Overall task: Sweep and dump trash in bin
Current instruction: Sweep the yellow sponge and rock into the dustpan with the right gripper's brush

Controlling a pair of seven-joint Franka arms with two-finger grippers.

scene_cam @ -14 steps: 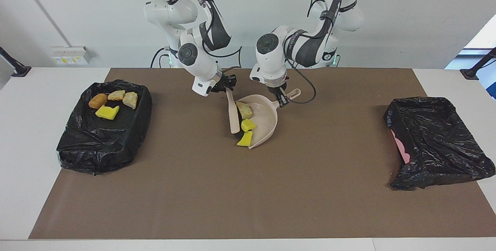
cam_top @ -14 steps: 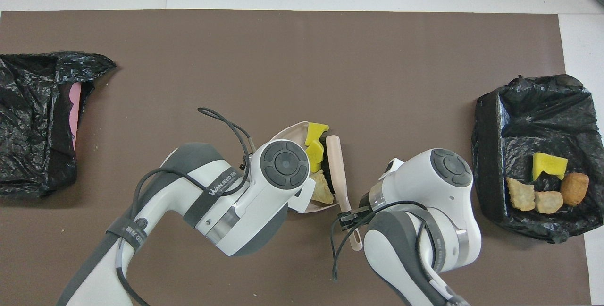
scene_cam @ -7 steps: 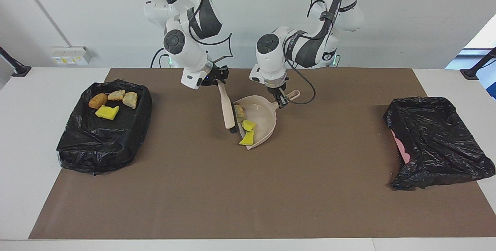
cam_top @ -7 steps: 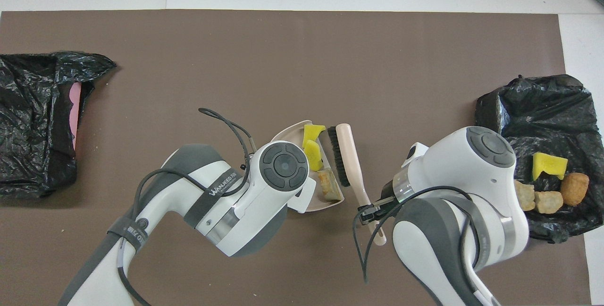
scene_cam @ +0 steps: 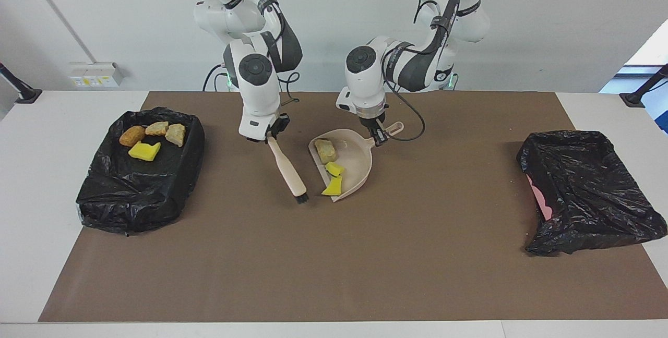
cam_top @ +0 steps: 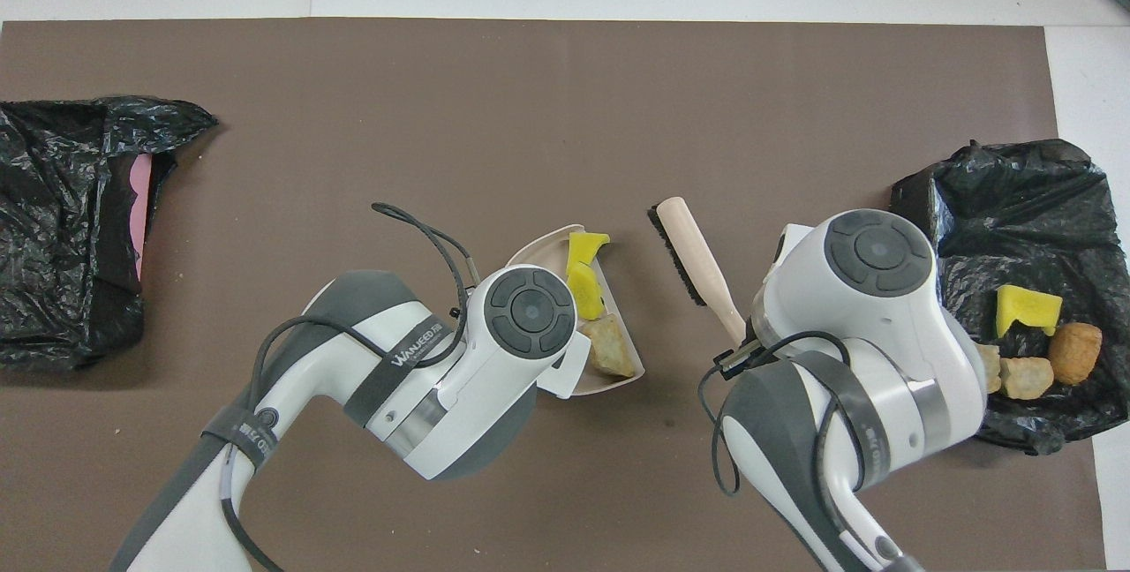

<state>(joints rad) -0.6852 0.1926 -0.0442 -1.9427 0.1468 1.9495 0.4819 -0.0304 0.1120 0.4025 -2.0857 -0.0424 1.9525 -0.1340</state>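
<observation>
1. Resting on the brown mat that covers the surface, the beige dustpan is the landmark and holds three pieces of the trash: a beige foam chunk and two yellow sponge pieces.
2. The left gripper is clamped on the dustpan's handle.
3. The right gripper is closed on the handle of the brush, which hangs tilted, its black bristles low, beside the dustpan toward the right arm's end.
4. Four more scraps lie in the black-lined bin well apart from the dustpan, at the right arm's end.
5. Another black-bagged bin sits well apart from the dustpan, at the left arm's end.
</observation>
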